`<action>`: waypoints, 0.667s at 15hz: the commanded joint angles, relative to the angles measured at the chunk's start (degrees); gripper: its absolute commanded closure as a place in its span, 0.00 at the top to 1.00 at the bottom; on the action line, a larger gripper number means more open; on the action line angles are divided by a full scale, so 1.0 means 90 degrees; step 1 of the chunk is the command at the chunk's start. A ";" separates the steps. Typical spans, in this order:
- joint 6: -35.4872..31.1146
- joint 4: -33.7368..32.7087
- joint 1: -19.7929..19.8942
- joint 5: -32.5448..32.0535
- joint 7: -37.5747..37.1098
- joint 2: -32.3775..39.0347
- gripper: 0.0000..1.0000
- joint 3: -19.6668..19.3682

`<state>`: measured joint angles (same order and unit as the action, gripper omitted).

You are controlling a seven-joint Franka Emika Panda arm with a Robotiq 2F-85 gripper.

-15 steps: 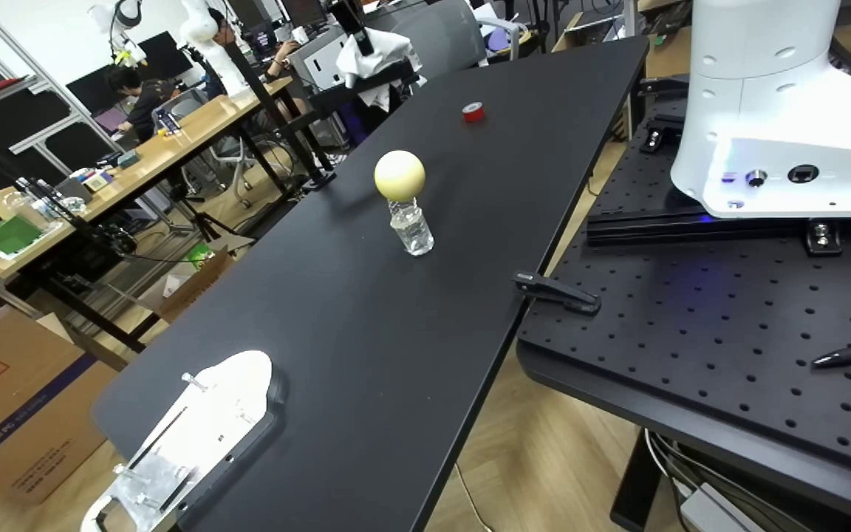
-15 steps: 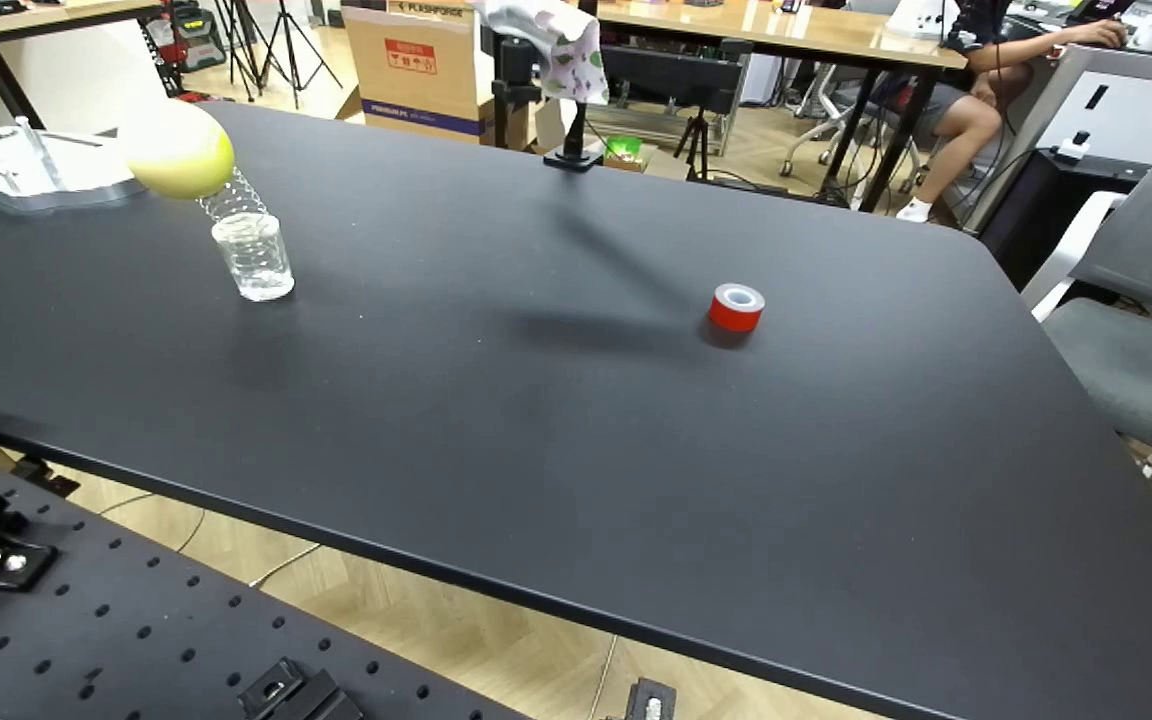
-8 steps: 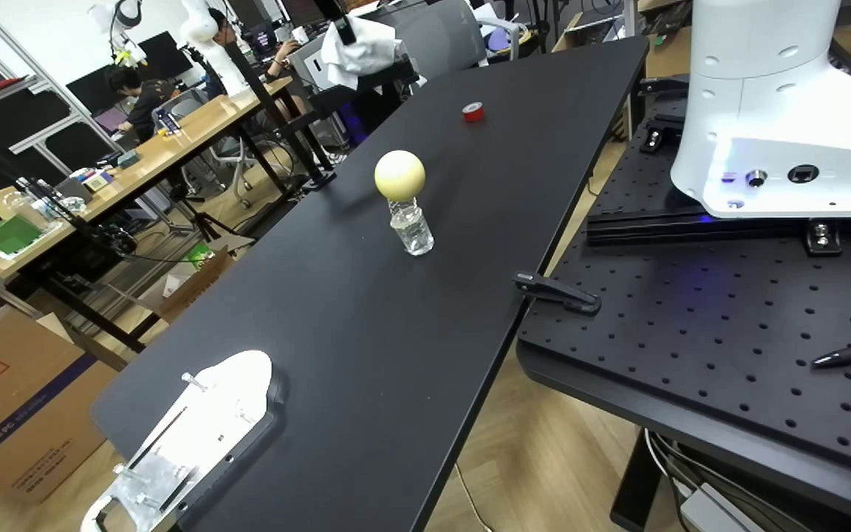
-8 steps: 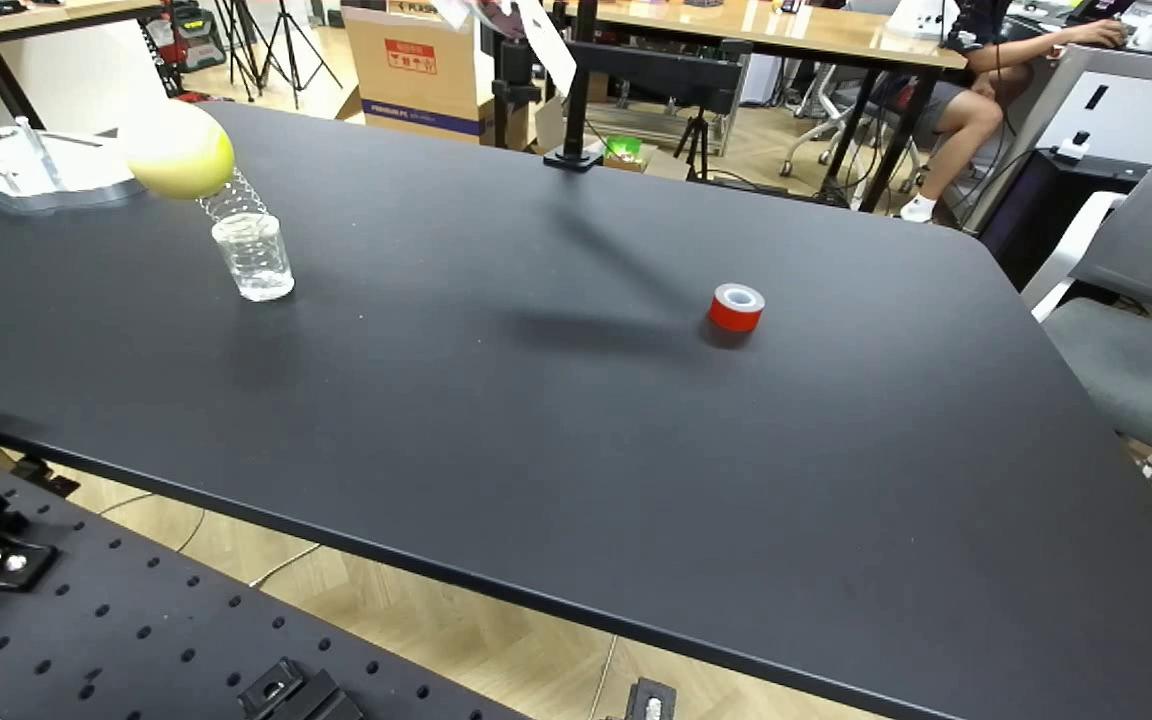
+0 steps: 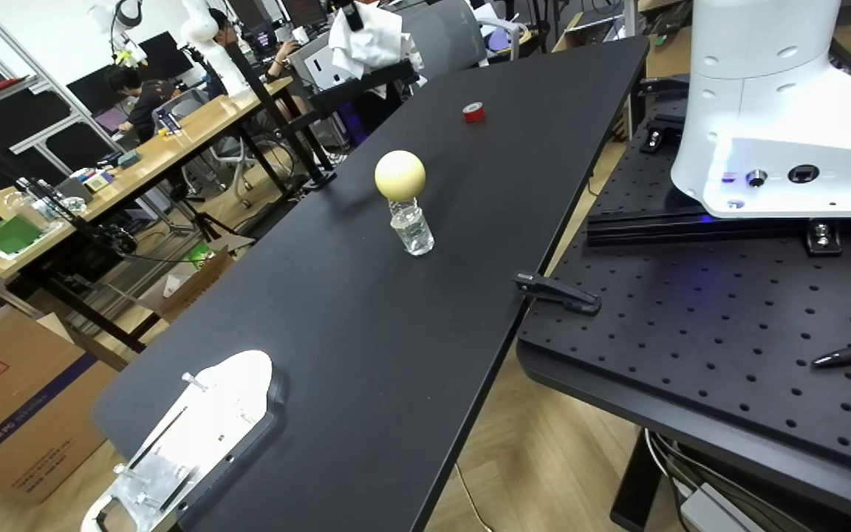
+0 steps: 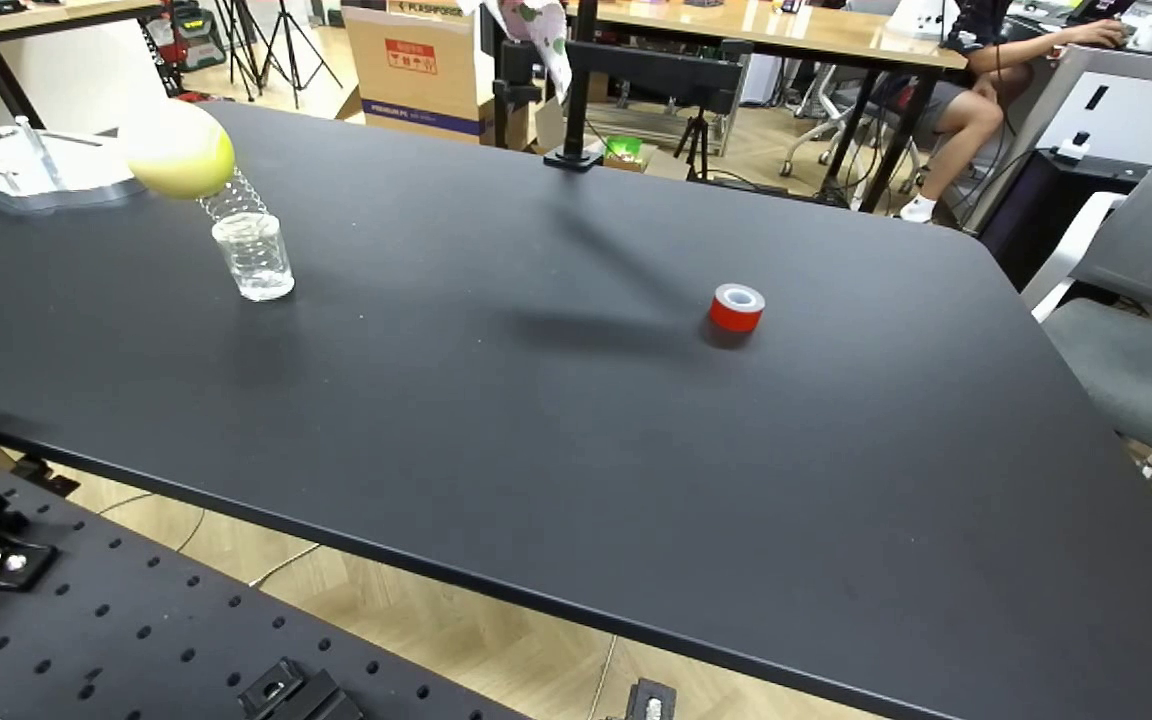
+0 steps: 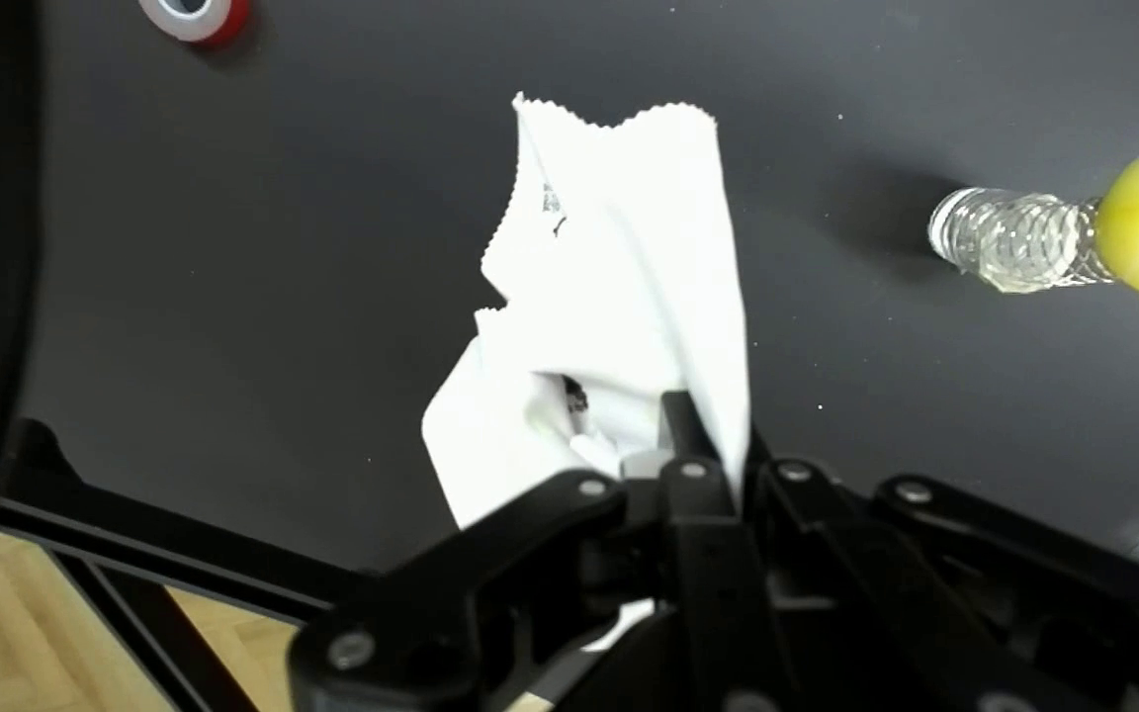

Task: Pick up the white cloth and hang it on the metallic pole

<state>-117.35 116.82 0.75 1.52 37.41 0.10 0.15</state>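
The white cloth (image 7: 619,267) hangs from my gripper (image 7: 718,420), pinched between its two fingertips in the wrist view. In an exterior view, the bunched cloth (image 5: 370,44) hangs below the black fingers (image 5: 352,16) near the top edge. In an exterior view, the cloth (image 6: 538,35) shows a printed pattern and the gripper is out of frame. The pole is a black stand with an upright (image 6: 576,120) and a horizontal bar (image 6: 656,78). That bar (image 5: 363,85) is just below the cloth in an exterior view; whether they touch cannot be told.
A yellow ball (image 5: 400,176) sits on a spring in a clear cup (image 5: 412,230) on the black table (image 5: 322,310). A red tape roll (image 6: 736,308) lies farther along. A white metal fixture (image 5: 211,414) lies at one table end. Black bars (image 7: 169,539) cross the wrist view's lower left.
My gripper and the cloth have risen and shifted left in both exterior views. The cloth swung out about half a second ago and now hangs narrower. The table objects have not moved.
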 commanded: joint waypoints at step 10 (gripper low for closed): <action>0.0246 0.0094 0.0303 0.0450 0.0317 0.0539 0.01 -0.0197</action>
<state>-116.46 117.25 3.25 4.67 39.36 5.08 -2.01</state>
